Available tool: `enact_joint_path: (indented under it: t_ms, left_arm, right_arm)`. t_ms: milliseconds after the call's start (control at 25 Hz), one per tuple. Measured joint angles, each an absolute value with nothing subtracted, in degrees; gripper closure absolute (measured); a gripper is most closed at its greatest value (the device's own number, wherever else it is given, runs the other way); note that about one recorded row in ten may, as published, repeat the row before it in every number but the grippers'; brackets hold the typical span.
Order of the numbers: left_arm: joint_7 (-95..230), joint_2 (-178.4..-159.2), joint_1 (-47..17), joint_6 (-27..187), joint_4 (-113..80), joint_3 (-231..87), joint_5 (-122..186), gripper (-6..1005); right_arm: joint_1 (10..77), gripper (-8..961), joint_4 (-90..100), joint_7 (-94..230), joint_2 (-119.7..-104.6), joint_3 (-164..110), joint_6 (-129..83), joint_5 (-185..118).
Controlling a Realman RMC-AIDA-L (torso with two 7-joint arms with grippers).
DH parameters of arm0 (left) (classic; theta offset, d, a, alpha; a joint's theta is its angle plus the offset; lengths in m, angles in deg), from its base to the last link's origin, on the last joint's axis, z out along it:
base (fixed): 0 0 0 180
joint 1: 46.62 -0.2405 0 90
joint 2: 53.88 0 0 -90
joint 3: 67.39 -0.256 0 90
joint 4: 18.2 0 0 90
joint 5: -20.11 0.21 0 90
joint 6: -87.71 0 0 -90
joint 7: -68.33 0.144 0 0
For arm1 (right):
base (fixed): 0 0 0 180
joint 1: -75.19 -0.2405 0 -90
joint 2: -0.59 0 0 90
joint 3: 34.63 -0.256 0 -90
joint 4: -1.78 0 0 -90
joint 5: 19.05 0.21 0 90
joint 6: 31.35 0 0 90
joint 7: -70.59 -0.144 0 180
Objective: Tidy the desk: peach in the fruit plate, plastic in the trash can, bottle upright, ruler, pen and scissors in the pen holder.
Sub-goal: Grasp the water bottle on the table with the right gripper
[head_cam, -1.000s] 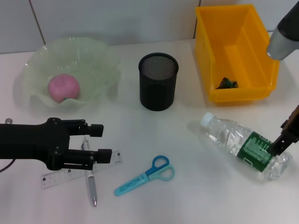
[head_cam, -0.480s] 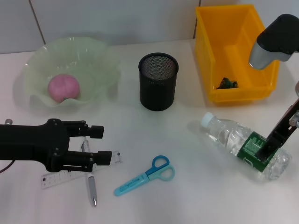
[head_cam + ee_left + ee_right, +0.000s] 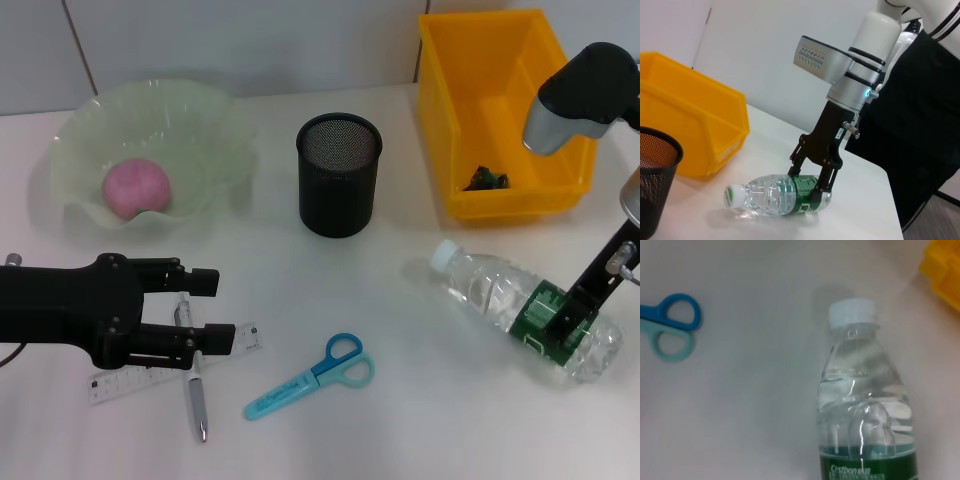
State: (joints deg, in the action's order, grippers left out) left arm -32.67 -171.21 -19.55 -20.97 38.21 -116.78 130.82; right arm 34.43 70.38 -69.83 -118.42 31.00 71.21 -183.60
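Observation:
A clear water bottle (image 3: 505,302) with a green label lies on its side at the right. My right gripper (image 3: 573,322) is open, its jaws straddling the bottle's labelled end; the left wrist view shows the gripper (image 3: 810,177) and the bottle (image 3: 771,193), and the right wrist view shows the bottle (image 3: 865,405). My left gripper (image 3: 215,310) is open, high over the ruler (image 3: 125,380) and the grey pen (image 3: 196,396). Blue scissors (image 3: 312,376) lie in front. The pink peach (image 3: 137,187) sits in the green fruit plate (image 3: 150,105). The black mesh pen holder (image 3: 339,173) stands at the middle.
A yellow bin (image 3: 500,100) at the back right holds a small green piece of plastic (image 3: 484,179). A tiled wall runs behind the desk. The scissors' handles (image 3: 670,325) show in the right wrist view.
My right gripper has come down and left onto the bottle's labelled end. The bottle has not moved. The left gripper has shifted only slightly.

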Motion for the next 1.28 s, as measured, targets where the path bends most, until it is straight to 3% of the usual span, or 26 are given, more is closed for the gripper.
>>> enact_joint_path:
  t_ms: [1280]
  left_arm:
    - [-32.6,-170.66,-19.8,-21.5,37.9,-116.8,130.6,200]
  right_arm:
    - [32.6,139,61.3,-69.8,-118.49,31.7,66.2,-183.0]
